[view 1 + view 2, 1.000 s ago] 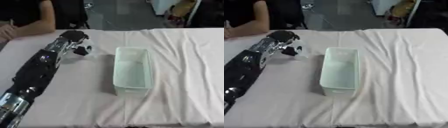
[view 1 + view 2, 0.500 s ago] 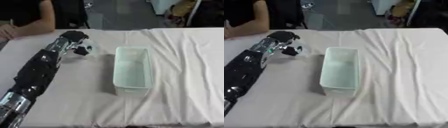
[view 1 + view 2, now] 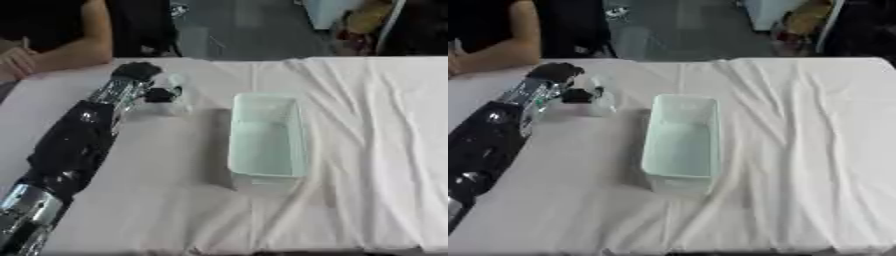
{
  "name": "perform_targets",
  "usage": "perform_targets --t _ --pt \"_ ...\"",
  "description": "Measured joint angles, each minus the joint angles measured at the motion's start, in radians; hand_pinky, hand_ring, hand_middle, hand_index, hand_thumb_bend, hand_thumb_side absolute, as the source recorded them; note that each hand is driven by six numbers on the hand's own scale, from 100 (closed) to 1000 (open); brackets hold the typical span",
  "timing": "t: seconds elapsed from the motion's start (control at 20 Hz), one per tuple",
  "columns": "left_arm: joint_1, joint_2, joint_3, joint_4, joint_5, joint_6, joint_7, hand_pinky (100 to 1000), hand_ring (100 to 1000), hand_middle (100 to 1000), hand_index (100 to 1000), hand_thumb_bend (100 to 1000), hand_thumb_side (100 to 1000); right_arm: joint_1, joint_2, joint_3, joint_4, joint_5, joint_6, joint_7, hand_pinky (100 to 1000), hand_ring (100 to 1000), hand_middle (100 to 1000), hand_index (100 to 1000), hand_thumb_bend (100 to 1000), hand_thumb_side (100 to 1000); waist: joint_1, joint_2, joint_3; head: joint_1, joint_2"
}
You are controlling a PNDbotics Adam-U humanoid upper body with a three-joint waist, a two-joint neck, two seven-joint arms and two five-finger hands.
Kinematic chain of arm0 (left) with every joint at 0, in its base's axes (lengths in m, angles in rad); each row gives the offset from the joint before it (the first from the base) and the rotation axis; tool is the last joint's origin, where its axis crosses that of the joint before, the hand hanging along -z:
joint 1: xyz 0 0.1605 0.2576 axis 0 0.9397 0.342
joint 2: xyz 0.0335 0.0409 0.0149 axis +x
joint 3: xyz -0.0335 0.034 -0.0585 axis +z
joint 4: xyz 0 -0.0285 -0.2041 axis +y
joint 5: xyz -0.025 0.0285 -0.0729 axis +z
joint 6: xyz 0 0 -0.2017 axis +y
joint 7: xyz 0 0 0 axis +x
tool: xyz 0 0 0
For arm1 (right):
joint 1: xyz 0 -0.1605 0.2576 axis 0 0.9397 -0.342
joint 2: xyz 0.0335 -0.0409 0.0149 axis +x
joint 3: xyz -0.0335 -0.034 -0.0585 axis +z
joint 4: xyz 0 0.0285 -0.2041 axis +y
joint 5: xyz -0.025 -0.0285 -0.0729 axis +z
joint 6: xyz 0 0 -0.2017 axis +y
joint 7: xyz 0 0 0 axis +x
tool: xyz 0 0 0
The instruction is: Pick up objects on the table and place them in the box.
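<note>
Held open at a clear object [image 3: 178, 95], the left hand [image 3: 144, 80] has barely moved beside the box [image 3: 267, 135].

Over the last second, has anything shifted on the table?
Hardly anything. The left hand stays at the far left beside a small clear object, its dark fingers against it, no lift visible. The pale box sits unmoved mid-table and looks empty.
</note>
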Motion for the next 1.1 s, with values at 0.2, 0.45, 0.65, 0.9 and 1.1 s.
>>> perform_targets --t 0.2,0.45,0.65,0.9,1.1 --pt "-0.001 -0.009 -0.001 0.004 0.011 -0.023 -0.027 860 874 870 979 948 998 0.000 0.000 0.000 0.000 0.000 0.000 0.000 706 841 916 948 100 460 0.000 0.000 0.000 0.000 0.000" --pt "-0.002 -0.033 0.000 0.034 0.063 -0.088 -0.069 853 842 835 930 897 980 0.000 0.000 0.000 0.000 -0.001 0.000 0.000 707 841 916 948 100 458 0.000 0.000 -0.001 0.000 0.000" --pt "-0.011 -0.052 0.003 0.050 0.116 -0.143 -0.076 788 716 721 852 760 841 -0.001 0.000 0.000 0.000 -0.003 0.000 0.000 706 841 916 948 100 460 0.000 0.000 -0.001 0.000 0.000" --pt "-0.012 -0.078 0.005 0.050 0.158 -0.162 0.003 563 460 471 634 100 144 -0.007 0.000 0.000 0.000 -0.007 0.000 0.001 707 841 916 948 100 460 0.000 0.000 -0.004 0.000 0.000" --pt "-0.012 -0.097 0.005 0.051 0.176 -0.120 0.137 339 250 283 404 100 417 -0.008 0.001 0.001 0.000 -0.007 0.000 0.001 706 841 916 948 100 463 0.000 0.001 -0.005 0.000 -0.002"
